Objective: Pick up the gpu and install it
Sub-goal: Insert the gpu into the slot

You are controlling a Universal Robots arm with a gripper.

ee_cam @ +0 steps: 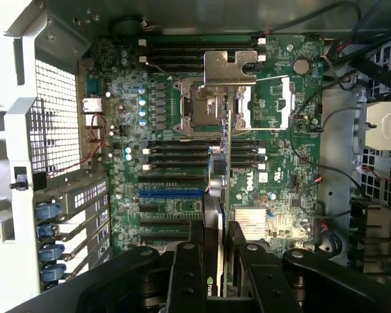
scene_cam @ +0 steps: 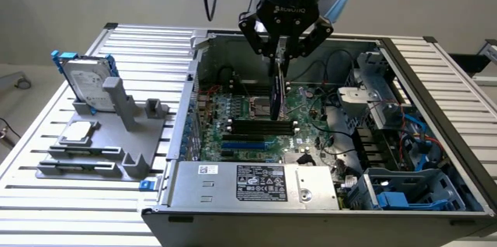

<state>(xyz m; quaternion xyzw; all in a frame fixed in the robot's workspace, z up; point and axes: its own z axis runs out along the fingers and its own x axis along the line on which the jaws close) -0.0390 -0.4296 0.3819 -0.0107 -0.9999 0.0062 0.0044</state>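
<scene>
My gripper [scene_cam: 284, 53] hangs over the open computer case [scene_cam: 194, 78], shut on the gpu [scene_cam: 278, 92]. The card hangs on edge below the fingers, thin and dark, above the green motherboard [scene_cam: 233, 113] near the processor socket. In the wrist view the gpu [ee_cam: 225, 163] runs edge-on away from my gripper [ee_cam: 218, 261]. Its silver end bracket [ee_cam: 229, 68] is at the far end, above the socket area. The black fingers [ee_cam: 188, 267] clamp the card from both sides. The card's lower edge looks clear of the board; I cannot tell by how much.
Black memory sticks [scene_cam: 262, 124] and a blue slot [scene_cam: 248, 142] lie on the board. A power supply [scene_cam: 256, 184] fills the case's near side, cables and drive cages the exterior view's right. A hard drive [scene_cam: 84, 81] in a blue frame stands on a grey fixture [scene_cam: 116, 142] left of the case.
</scene>
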